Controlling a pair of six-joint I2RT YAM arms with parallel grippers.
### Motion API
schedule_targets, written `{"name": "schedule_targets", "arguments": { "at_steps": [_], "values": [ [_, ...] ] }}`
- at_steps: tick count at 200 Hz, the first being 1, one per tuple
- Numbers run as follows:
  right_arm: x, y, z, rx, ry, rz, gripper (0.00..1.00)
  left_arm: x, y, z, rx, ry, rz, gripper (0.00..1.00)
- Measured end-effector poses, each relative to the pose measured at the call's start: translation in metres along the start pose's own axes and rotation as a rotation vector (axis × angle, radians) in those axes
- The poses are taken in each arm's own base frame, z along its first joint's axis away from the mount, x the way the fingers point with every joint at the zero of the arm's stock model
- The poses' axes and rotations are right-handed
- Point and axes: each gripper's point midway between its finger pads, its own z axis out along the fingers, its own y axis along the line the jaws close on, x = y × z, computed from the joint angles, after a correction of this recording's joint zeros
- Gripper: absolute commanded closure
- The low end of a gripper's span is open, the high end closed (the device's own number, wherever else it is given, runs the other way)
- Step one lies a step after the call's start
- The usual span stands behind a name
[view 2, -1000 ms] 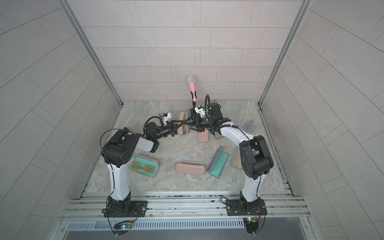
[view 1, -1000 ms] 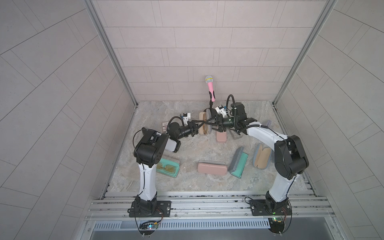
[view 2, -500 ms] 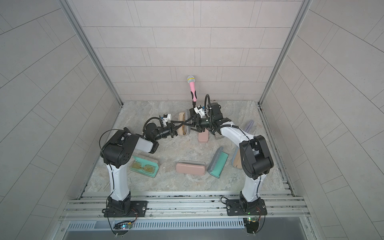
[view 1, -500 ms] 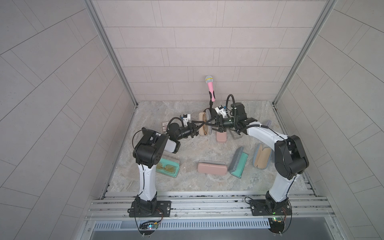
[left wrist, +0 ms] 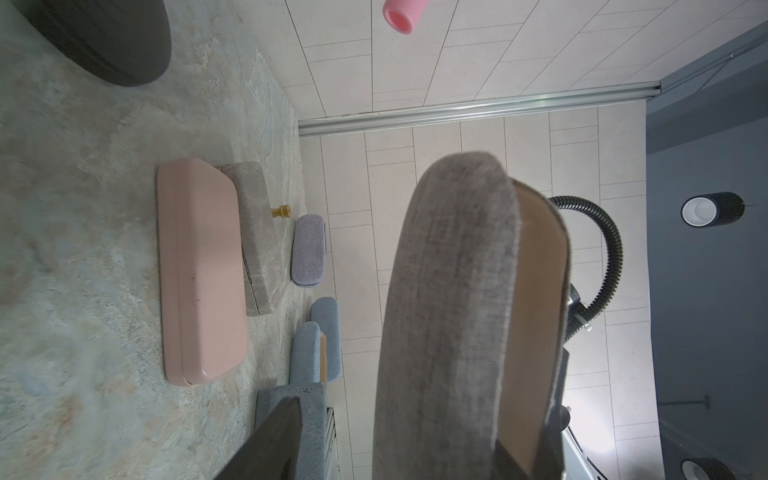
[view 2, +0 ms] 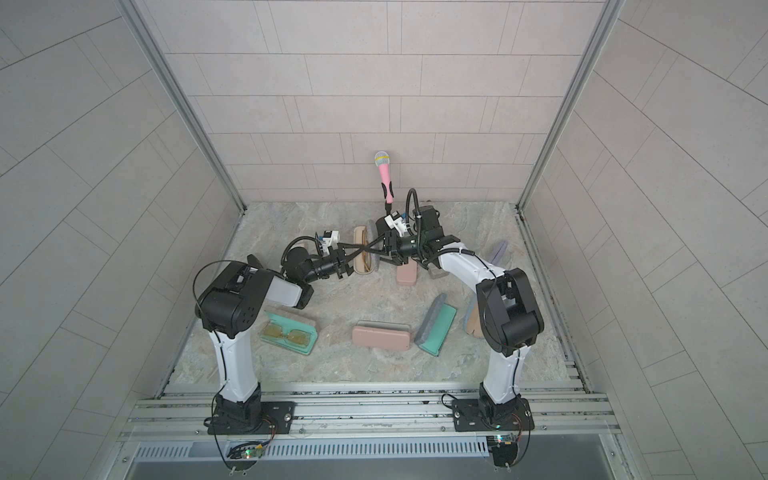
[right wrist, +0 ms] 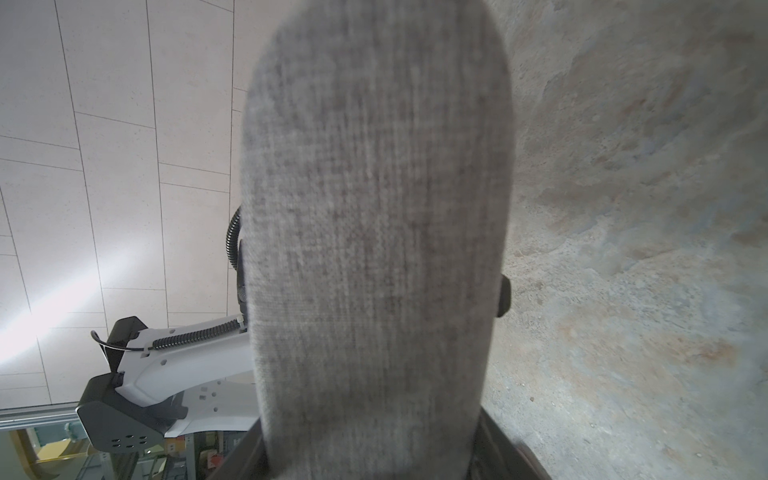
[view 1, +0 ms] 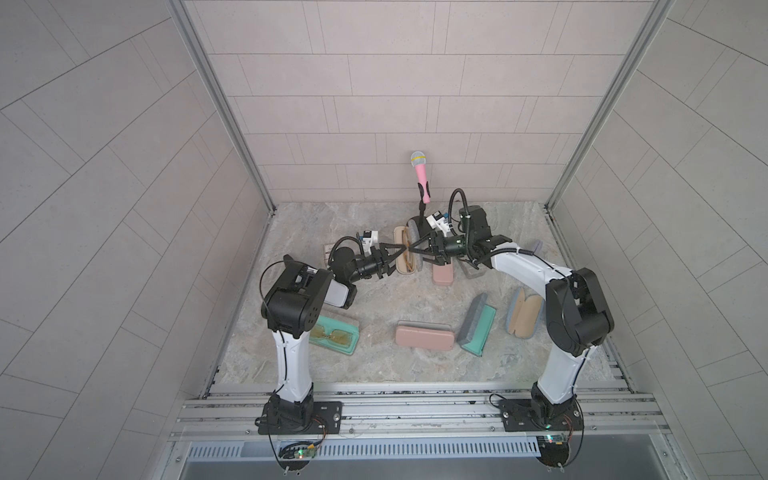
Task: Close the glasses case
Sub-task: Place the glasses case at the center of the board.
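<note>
The glasses case [view 1: 400, 237] lies open at the back middle in both top views, its tan half [view 2: 358, 237] holding glasses and its grey fabric lid [left wrist: 449, 299] standing up. My right gripper [view 1: 417, 254] comes from the right. In the right wrist view the lid [right wrist: 374, 216] fills the whole gap between the fingers [right wrist: 494, 440], so my right gripper [right wrist: 374, 451] is shut on it. My left gripper [view 1: 397, 257] reaches in from the left and stands open at the tan half with the glasses. One of its fingers [left wrist: 282, 440] is well apart from the fabric.
A pink microphone [view 1: 420, 174] on a stand rises just behind the case. Several other cases lie around: a pink one [view 1: 441, 274] beside my right gripper, a long pink one [view 1: 424, 336] in front, a teal one with glasses [view 1: 334, 334] and a teal-grey one [view 1: 478, 324].
My left gripper's jaws stand about as wide as before. Both arms and the case stay almost where they were.
</note>
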Motion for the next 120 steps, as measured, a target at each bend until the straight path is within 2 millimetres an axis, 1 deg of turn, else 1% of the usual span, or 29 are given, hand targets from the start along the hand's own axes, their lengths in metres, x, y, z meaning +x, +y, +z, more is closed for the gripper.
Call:
{"name": "schedule_targets", "arguments": {
  "at_steps": [32, 54, 73, 86, 120],
  "values": [
    [0.001, -0.019, 0.010, -0.007, 0.025, 0.024, 0.85, -0.006, 0.013, -0.010, -0.038, -0.023, -0.042, 0.40],
    [0.001, -0.032, 0.018, -0.017, 0.038, 0.036, 0.85, -0.009, 0.015, -0.013, -0.043, -0.032, -0.046, 0.40],
    [0.001, -0.050, 0.026, -0.021, 0.051, 0.065, 0.85, -0.011, 0.016, -0.014, -0.045, -0.037, -0.047, 0.40],
    [0.001, -0.058, 0.031, -0.032, 0.066, 0.079, 0.85, -0.012, 0.021, -0.017, -0.061, -0.045, -0.066, 0.40],
    [-0.001, -0.069, 0.042, -0.054, 0.094, 0.090, 0.84, -0.015, 0.033, -0.026, -0.094, -0.067, -0.103, 0.40]
  ]
}}
